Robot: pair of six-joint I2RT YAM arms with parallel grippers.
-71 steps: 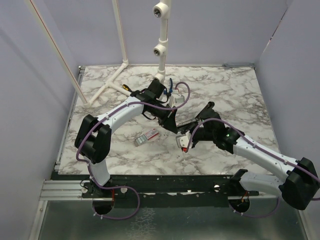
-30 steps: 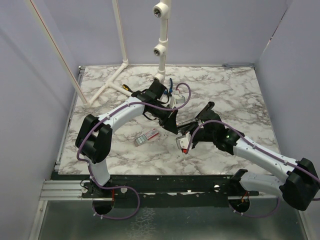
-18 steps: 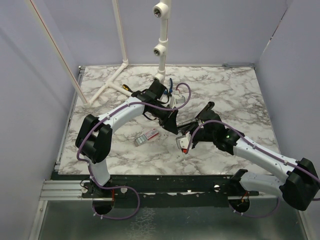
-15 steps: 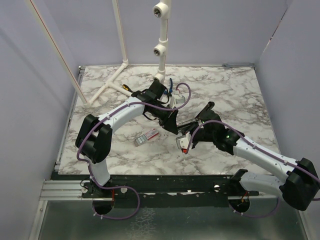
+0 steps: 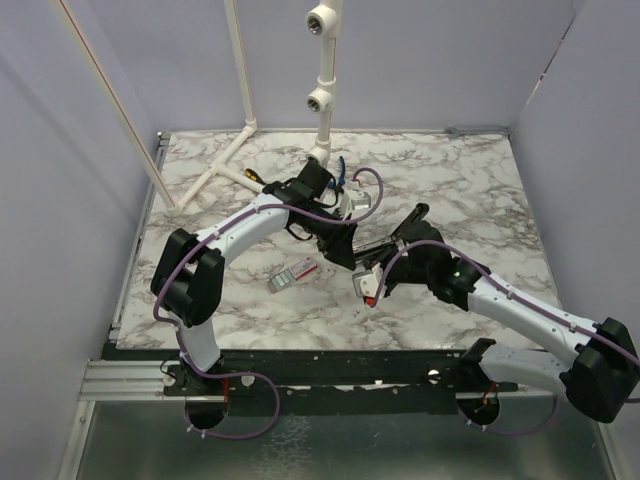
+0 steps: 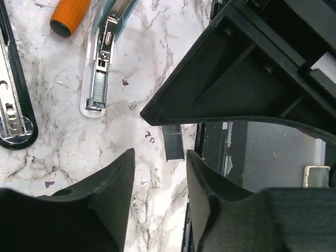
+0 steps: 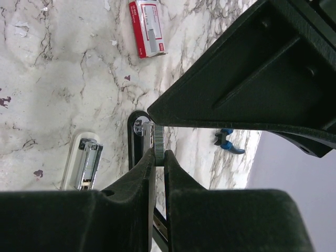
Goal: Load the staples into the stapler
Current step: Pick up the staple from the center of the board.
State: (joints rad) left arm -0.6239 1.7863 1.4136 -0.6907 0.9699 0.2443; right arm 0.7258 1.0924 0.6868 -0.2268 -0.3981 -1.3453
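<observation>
Claws first: right gripper (image 7: 159, 155) has its jaws all but closed, pinching a staple strip (image 7: 159, 137) edge-on between the tips; left gripper (image 6: 160, 157) is partly open and holds nothing, the strip showing beyond its gap, apparently clear of both pads; stapler (image 7: 134, 143) lies on the table just left of the strip in the right wrist view, long axis parallel to the strip; right arm is nearer, so seating looks like its job; pale teal bar (image 7: 84, 163) sits further left; staple box (image 7: 148, 35) lies well apart.

arms (image 5: 250, 215): white shells; joints (image 5: 190, 282): black; cables (image 5: 366, 181): purple; end effectors (image 6: 159, 155) (image 7: 159, 155): black
</observation>
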